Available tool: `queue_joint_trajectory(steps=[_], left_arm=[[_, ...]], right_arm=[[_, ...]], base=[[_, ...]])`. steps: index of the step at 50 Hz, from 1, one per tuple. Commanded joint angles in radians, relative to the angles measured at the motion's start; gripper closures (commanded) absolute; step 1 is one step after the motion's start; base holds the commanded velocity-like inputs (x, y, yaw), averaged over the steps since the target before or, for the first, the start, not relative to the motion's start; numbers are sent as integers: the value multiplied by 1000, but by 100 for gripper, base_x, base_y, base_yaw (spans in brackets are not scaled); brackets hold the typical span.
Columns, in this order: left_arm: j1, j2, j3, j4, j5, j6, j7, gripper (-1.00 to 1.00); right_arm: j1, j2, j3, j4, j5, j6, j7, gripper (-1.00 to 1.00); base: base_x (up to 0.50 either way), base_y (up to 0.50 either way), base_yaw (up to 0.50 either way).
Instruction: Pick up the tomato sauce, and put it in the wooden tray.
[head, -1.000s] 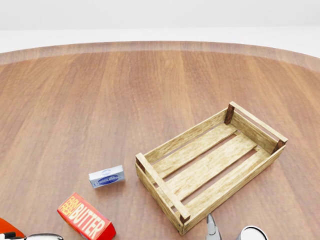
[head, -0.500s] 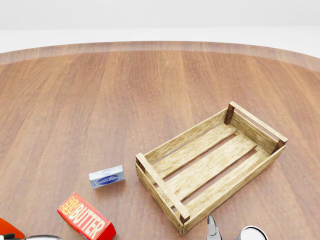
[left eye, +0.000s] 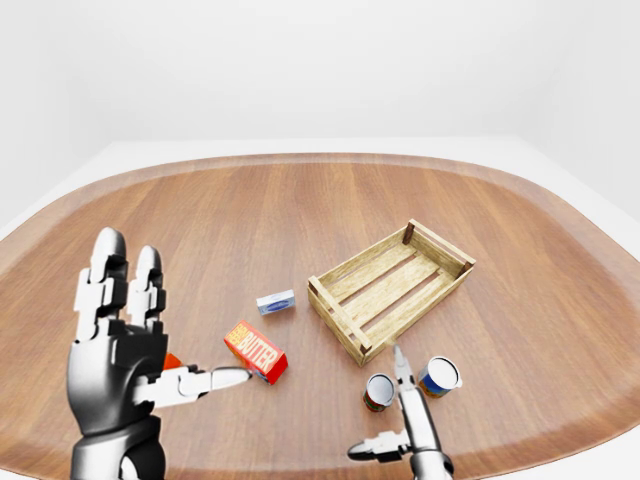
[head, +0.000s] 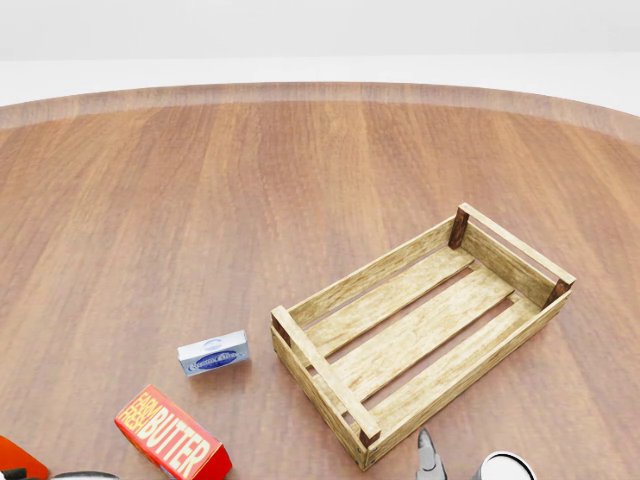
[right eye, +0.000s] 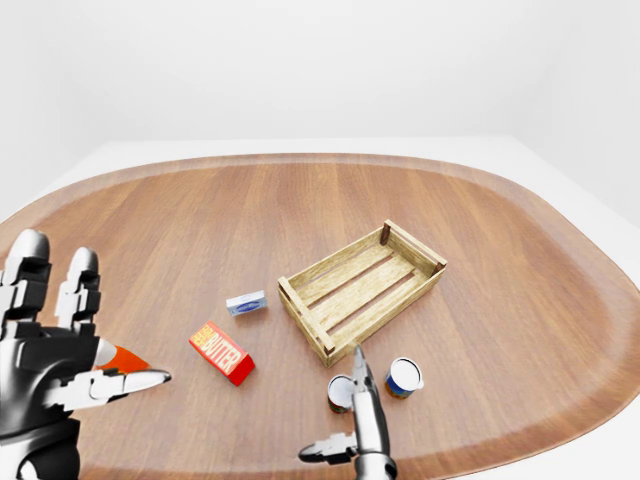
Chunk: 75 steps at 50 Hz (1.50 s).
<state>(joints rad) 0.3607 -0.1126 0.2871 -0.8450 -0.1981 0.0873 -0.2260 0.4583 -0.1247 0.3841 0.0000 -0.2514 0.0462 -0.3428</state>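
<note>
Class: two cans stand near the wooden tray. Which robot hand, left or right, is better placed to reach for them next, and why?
Probably the right robot hand: its raised finger is beside the red-labelled can, near the blue-labelled can. The left robot hand hangs open far left, past the butter box.

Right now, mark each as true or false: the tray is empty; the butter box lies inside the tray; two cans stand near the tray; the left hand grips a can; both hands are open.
1. The tray is empty. True.
2. The butter box lies inside the tray. False: it lies on the table, left of the tray.
3. Two cans stand below the tray in the left-eye view. True.
4. The left hand grips a can. False: its fingers are spread, holding nothing.
5. The right hand is also open. True.
</note>
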Motion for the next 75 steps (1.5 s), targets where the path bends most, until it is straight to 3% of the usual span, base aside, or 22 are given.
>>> queue_joint_trajectory(steps=[1,42,75], left_arm=[[0,-2,1,-3,0,0,-3,-100],[2,1,-6,2,4,0,1,-100],[4,-3,-6,-2,5,0,-2,-100]], right_arm=[[-9,8,-11,16,-1,-4,8,-100],[-31,36,-51,59,-13,-17,37,-100],[-39,48,-68,110,-13,-54,42,-100]], base=[[0,0,0],[0,0,0],[0,0,0]])
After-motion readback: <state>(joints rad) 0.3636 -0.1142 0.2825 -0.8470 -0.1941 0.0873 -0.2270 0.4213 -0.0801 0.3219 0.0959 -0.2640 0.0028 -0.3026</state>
